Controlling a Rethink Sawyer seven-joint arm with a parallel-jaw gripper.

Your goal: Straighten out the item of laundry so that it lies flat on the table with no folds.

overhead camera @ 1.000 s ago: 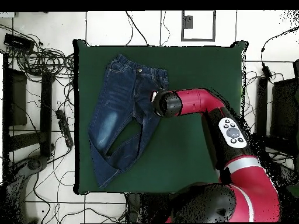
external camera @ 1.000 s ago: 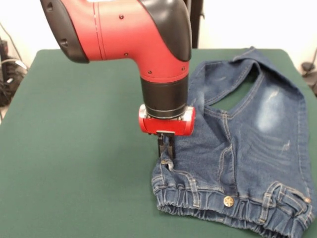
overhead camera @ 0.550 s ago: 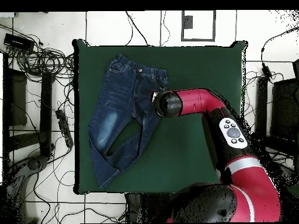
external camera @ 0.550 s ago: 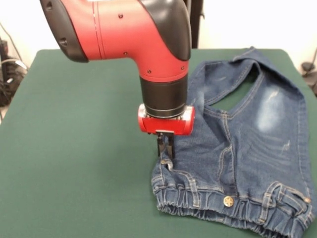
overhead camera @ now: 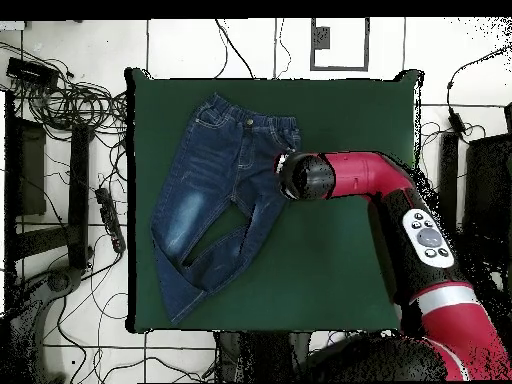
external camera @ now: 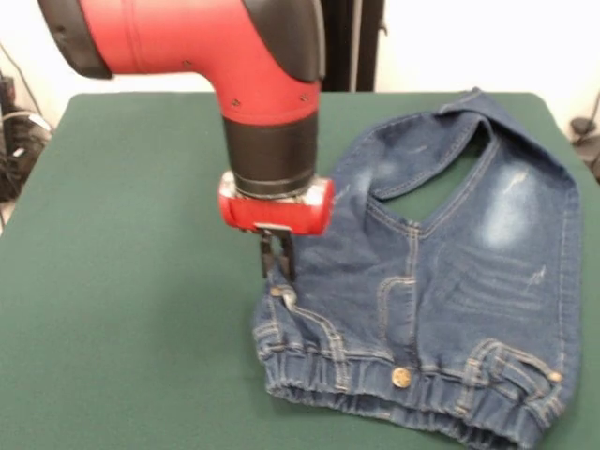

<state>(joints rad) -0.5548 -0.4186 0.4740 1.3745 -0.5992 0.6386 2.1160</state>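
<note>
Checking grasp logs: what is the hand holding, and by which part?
The hand is shut on the jeans, pinching the hip edge just below the waistband, on the side toward the table's middle.

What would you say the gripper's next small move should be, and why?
Probably keep dragging the jeans' hip edge the same way across the table. The gripper looks shut on that edge just below the waistband, and the legs still cross near the cuffs, leaving only a small gap of table between them, so more pull may spread them.
</note>
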